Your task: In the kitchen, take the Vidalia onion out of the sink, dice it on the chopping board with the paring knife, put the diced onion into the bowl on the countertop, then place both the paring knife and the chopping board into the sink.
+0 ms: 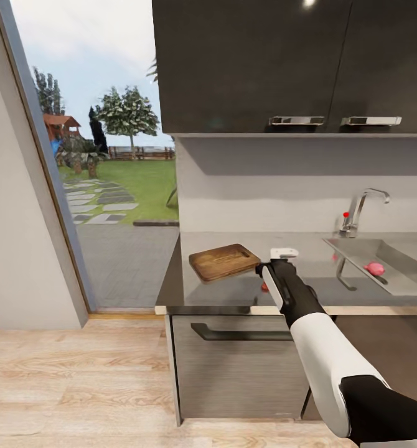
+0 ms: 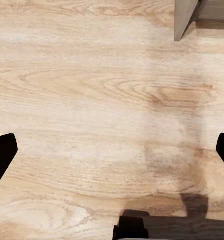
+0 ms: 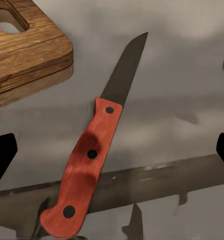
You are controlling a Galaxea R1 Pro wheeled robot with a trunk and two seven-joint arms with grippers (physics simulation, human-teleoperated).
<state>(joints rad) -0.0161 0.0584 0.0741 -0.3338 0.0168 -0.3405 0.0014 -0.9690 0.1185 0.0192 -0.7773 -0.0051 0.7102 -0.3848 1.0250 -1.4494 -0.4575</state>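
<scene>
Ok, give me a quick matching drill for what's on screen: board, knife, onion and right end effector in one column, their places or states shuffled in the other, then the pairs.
Things:
1. chopping board
2. paring knife
3. Vidalia onion
4. right end effector

Places or states:
A. lying in the sink
B. open, hovering above the red-handled tool
C. flat on the countertop, beside the board's slotted end
D. on the countertop near its window-side end

Pairs: 1-D, 2-C, 3-A, 4-B

text: none readable | labels: none | brands: none | numbers: none | signs: none
</scene>
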